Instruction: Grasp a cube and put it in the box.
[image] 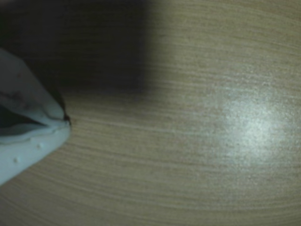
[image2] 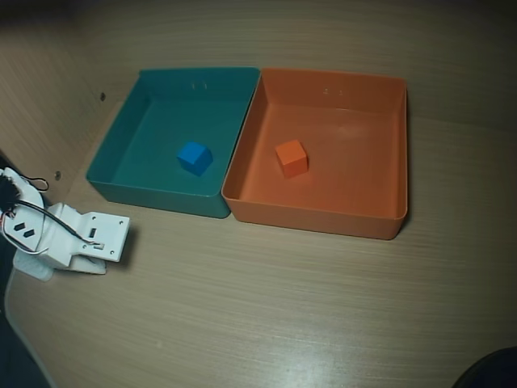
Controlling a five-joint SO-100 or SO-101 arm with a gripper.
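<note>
White gripper (image: 66, 123) fingers (image: 28, 150) sit pressed together over bare wooden table (image: 188, 155), gripping nothing, well apart from the orange cube (image2: 292, 158) lying inside the orange box (image2: 323, 220).

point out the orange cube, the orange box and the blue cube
orange cube (image2: 292, 157), overhead view, its top face
orange box (image2: 313, 219), overhead view, its near wall
blue cube (image2: 195, 156), overhead view, its top face

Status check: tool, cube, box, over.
Tool shut, empty, parked off the trays. Orange cube sits inside orange box. Nothing in the way.
</note>
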